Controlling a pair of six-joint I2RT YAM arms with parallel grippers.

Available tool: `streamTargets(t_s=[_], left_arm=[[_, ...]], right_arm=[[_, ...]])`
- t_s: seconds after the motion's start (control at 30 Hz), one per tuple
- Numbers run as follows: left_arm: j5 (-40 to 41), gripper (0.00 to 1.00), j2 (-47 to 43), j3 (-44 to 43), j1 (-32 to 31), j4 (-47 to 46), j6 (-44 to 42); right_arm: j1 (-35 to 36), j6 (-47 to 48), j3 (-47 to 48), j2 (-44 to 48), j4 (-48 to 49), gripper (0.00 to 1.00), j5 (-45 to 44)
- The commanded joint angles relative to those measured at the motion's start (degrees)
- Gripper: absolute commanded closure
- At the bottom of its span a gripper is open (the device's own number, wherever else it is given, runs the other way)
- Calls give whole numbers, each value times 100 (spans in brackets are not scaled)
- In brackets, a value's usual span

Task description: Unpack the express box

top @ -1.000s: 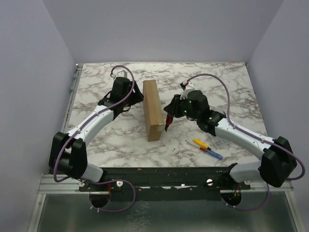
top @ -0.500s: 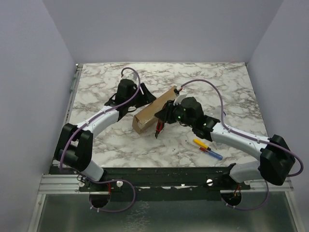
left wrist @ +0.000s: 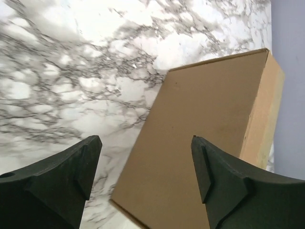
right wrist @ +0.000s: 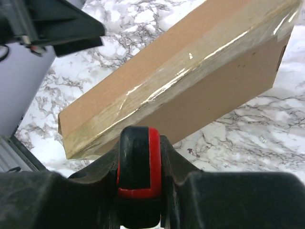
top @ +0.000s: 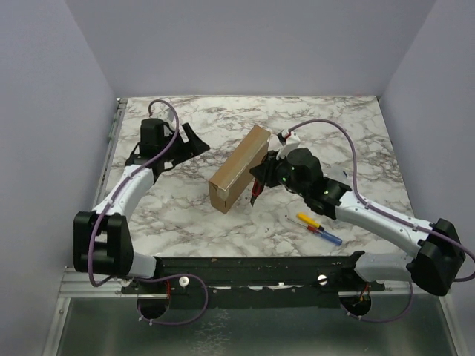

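The express box (top: 239, 179) is a flat brown cardboard mailer standing on a long edge, slanted across the table's middle. It fills much of the left wrist view (left wrist: 205, 143) and shows a clear-taped edge in the right wrist view (right wrist: 176, 76). My left gripper (top: 194, 142) is open and empty, to the left of the box and apart from it. My right gripper (top: 257, 191) is shut on a red and black utility knife (right wrist: 139, 171), held just right of the box's near end.
Two hand tools, one yellow, one red and blue, lie on the marble table (top: 349, 133) near the front right. Grey walls close in the left, right and back sides.
The box has swung from lengthwise to slanted. My left gripper has drawn back left, away from it. My right gripper with the knife has stayed close by the box's near right side.
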State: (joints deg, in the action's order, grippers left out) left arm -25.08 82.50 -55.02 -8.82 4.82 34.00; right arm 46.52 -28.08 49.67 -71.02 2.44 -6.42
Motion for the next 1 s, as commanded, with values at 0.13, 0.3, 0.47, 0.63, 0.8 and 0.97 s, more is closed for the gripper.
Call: streamTargets(t_s=[0.13, 0.3, 0.47, 0.63, 0.8, 0.97], left_arm=[[523, 13, -2269, 1047, 170, 468, -1088], [1237, 17, -4172, 2597, -162, -725, -245], [2036, 21, -4710, 3219, -1255, -1340, -286], [2441, 14, -5370, 3663, -1708, -1438, -339], [2144, 12, -5976, 4409, -2033, -2199, -313], [2342, 13, -5745, 4571, -2567, -2795, -532]], right_arm=[[3, 1032, 904, 36, -680, 99, 170], [-9, 1704, 1579, 95, -847, 99, 454], [-20, 2073, 2111, -8, -837, 99, 586], [-28, 2085, 2174, 22, -706, 99, 821], [-29, 1932, 2136, -2, -497, 99, 1118], [-21, 1752, 2442, -420, -498, 100, 1744]])
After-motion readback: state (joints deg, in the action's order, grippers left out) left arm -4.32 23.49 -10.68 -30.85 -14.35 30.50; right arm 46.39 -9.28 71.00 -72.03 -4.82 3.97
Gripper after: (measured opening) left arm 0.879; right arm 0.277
